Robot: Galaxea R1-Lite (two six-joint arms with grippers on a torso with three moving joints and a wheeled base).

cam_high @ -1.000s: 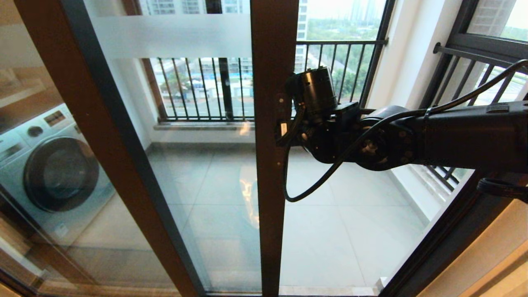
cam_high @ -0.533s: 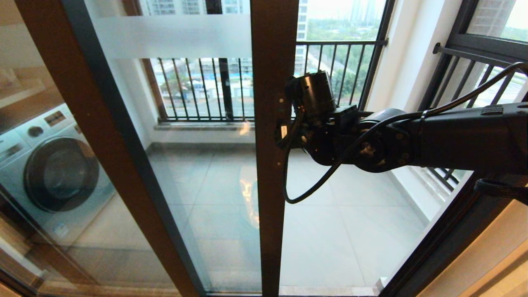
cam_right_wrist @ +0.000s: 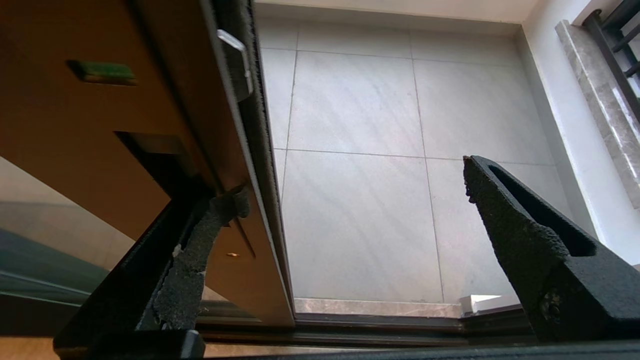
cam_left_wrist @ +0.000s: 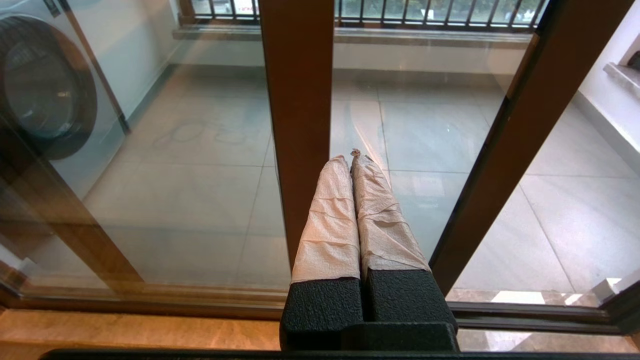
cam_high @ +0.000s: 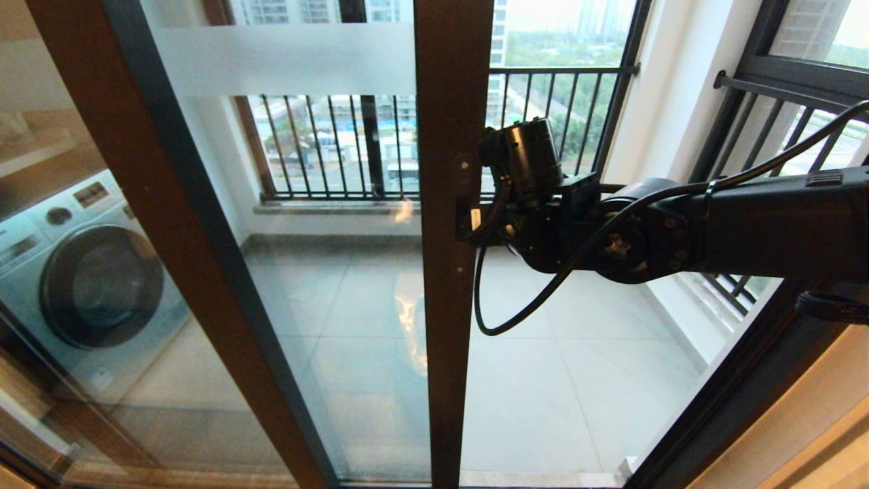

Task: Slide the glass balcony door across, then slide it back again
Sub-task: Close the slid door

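Since the earlier head view, the glass balcony door (cam_high: 451, 272) has crept a little to the right, its brown stile sitting slightly further across, and the right gripper (cam_high: 475, 221) with its arm has shifted the same way, the wrist now a touch further right and lower. The door stands partly drawn: its frosted band runs across the upper glass left of the stile, and open balcony floor (cam_high: 577, 380) shows between the stile and the dark frame at the right edge. The right gripper is spread wide and holds nothing; in the right wrist view 1 finger (cam_right_wrist: 200, 240) is tucked at the recessed handle slot (cam_right_wrist: 160, 160) on the stile's face while the other finger (cam_right_wrist: 525, 235) hangs well apart over the tiles. That looks like a hook rather than a pinch, placed so that a sideways pull of the arm drags the panel along its track; I judge the return slide is under way. The left gripper (cam_left_wrist: 352, 165) is parked low in front of the door, its 2 wrapped fingers pressed together on nothing. A white washing machine (cam_high: 88, 272) shows through the fixed panel on the left.
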